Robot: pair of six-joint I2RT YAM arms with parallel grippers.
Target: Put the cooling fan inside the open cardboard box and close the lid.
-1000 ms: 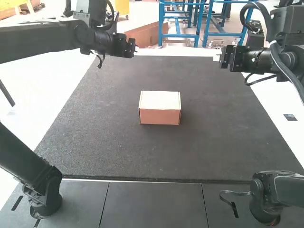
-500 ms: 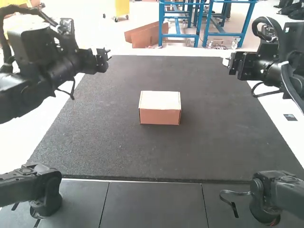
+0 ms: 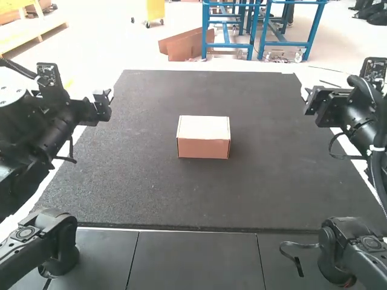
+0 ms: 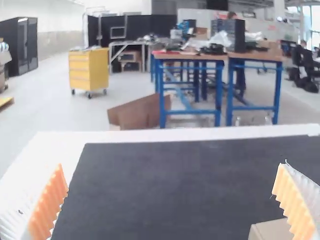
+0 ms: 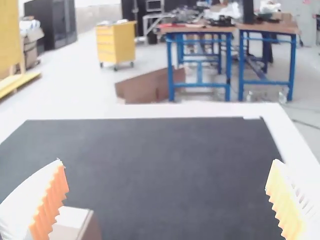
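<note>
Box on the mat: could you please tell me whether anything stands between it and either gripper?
Nothing visible does: only bare mat lies between the box and the left gripper or the right gripper.

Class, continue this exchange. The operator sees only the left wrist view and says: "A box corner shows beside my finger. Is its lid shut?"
Observer: Yes. The high view shows the box in the middle of the mat, its lid flat and shut.
Operator: Where is the right gripper?
Observer: The right gripper hangs near the mat's right edge, well apart from the box.
Operator: Is it open?
Observer: Yes. The right wrist view shows its fingers wide apart, with nothing between them.
</note>
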